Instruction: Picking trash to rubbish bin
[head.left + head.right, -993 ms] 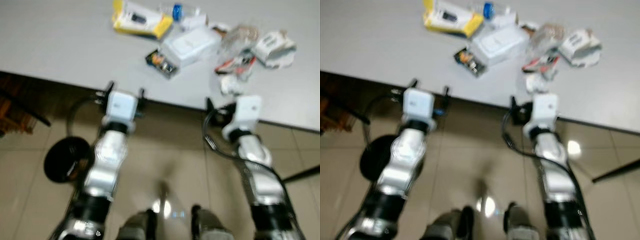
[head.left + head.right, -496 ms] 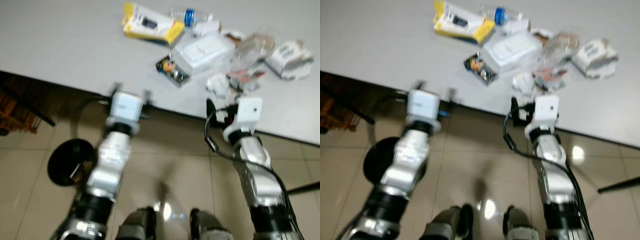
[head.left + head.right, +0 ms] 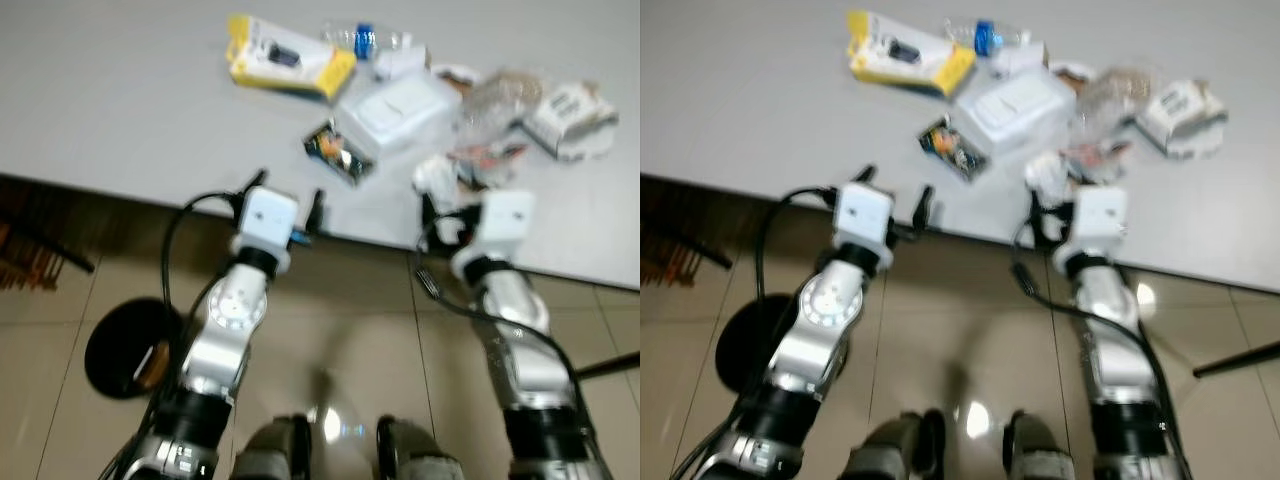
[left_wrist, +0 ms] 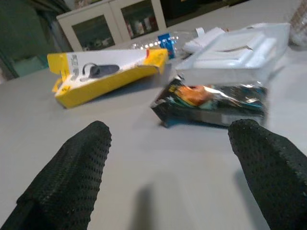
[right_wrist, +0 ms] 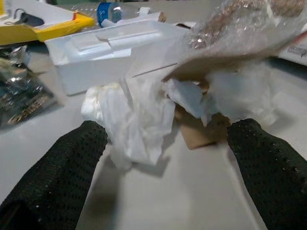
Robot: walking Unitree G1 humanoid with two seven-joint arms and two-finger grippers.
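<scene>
Trash lies on the grey table [image 3: 120,110]: a yellow box [image 3: 288,60], a bottle with a blue label [image 3: 365,38], a white foam container [image 3: 400,102], a dark snack wrapper [image 3: 337,152], a crumpled white tissue [image 3: 437,175], a clear plastic bag [image 3: 500,100] and crumpled paper [image 3: 572,108]. My left gripper [image 4: 168,182] is open at the table's near edge, pointing at the snack wrapper [image 4: 211,98] a short way ahead. My right gripper [image 5: 163,191] is open over the table edge, with the tissue [image 5: 129,115] just ahead of its fingers [image 5: 57,177].
A round black bin [image 3: 130,345] stands on the tiled floor at my left, below the table's edge. A dark bar [image 3: 605,365] crosses the floor at the right. My feet [image 3: 340,450] show at the bottom.
Both arms have reached forward to the table's edge. The left gripper now points at the snack wrapper and the right one has closed in on the tissue. The camera has shifted.
</scene>
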